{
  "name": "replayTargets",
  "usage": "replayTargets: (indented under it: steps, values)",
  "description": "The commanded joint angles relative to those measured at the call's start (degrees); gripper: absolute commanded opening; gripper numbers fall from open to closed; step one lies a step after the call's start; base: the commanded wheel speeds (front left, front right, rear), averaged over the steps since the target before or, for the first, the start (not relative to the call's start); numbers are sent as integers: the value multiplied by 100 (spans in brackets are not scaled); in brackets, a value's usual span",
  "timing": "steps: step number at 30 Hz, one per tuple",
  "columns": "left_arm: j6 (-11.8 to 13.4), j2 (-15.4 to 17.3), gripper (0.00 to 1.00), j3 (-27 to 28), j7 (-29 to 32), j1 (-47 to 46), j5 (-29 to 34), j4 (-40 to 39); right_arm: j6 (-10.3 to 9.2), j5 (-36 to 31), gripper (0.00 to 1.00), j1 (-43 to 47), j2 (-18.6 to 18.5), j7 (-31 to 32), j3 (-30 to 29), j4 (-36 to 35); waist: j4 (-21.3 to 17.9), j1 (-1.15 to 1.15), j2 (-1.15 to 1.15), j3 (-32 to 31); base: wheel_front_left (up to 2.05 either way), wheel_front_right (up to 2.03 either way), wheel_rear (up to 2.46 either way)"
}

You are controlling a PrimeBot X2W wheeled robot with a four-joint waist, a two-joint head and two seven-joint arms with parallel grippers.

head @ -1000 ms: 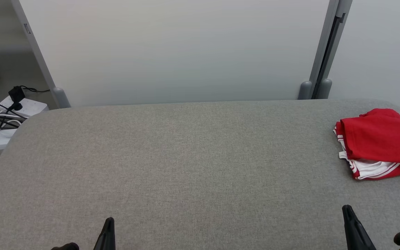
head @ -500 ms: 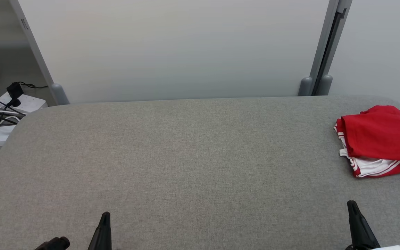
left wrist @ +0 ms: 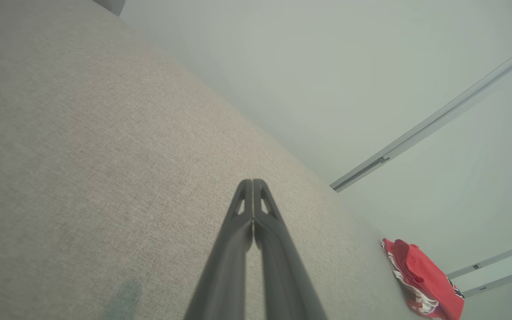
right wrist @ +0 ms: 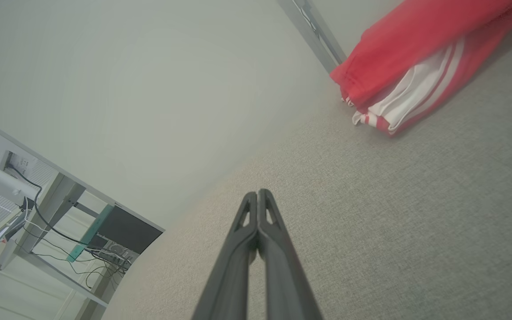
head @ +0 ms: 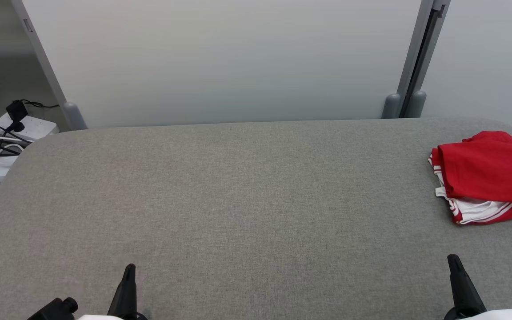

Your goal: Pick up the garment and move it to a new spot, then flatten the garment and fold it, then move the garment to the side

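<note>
The garment [head: 489, 175] is a red jersey with white striped trim, folded into a bundle at the far right of the grey fabric table [head: 238, 191]. It also appears at the lower right of the left wrist view as the garment [left wrist: 422, 280], and at the upper right of the right wrist view as the garment [right wrist: 420, 58]. My left gripper [head: 129, 268] hovers above the table at the front left, shut and empty. My right gripper [head: 452, 258] sits at the front right, shut and empty, a short way in front of the garment. Both wrist views show the fingers [left wrist: 253, 209] [right wrist: 258, 218] pressed together.
A white partition wall [head: 229, 62] with a grey post [head: 411, 62] stands right behind the table's far edge. A power strip with black cables [head: 2, 133] lies on a low ledge beyond the table's left corner.
The head camera has shifted a little, so the table and garment sit slightly higher in the picture. Both grippers stay shut near the bottom edge; the garment lies unmoved.
</note>
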Motion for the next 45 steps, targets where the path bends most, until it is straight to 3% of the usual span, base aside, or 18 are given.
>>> replayTargets:
  steps: [1, 45]
  values:
    - [-73, 44, 0, 146, 36, -339, -207, -119, 1, 216, 0, -310, -54, 57, -14, -123, -1, -1, 0, 12, 0, 0, 0]
    - [-478, 53, 0, 689, 764, -916, -2948, 107, 0, 2972, 0, -903, -29, 800, -371, 237, -27, -1, 0, 284, 0, 0, 0]
